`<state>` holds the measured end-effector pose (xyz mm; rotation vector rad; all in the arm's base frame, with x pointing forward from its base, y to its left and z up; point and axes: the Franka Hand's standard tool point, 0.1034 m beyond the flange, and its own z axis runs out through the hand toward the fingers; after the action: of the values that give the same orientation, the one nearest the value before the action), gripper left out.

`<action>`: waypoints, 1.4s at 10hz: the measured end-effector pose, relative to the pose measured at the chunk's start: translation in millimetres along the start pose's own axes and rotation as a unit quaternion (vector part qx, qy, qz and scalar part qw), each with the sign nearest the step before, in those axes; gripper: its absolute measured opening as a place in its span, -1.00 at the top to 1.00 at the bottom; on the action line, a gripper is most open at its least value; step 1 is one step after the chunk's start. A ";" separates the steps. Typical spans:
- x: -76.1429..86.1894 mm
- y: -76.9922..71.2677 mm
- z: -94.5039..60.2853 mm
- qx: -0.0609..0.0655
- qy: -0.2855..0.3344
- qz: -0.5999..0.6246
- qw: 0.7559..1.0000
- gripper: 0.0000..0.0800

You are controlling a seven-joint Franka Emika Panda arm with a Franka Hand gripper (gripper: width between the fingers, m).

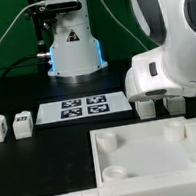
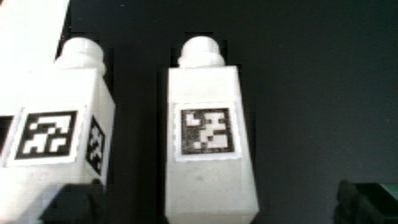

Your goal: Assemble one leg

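In the exterior view two spare legs (image 1: 22,123) lie at the exterior view's left, then comes the marker board (image 1: 82,108). At the right the arm hangs low behind the tray-like piece (image 1: 144,150), and its fingers are hidden. Only the wrist view shows them. The gripper (image 2: 222,200) is spread, with the dark fingers (image 2: 372,196) apart on either side of the leg (image 2: 210,135). The leg's long axis runs across their closing line. A neighbour leg (image 2: 63,120) lies just beside.
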<state>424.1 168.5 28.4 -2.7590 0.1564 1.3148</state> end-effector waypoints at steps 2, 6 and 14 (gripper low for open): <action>-1.3 -0.3 14.3 -0.005 -0.011 0.004 1.000 -0.62; -5.4 3.5 38.1 -0.011 -0.020 0.007 1.000 -0.62; -5.3 3.7 40.2 -0.012 -0.022 0.007 1.000 0.28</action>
<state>389.4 169.9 7.2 -2.7505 0.1587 1.3882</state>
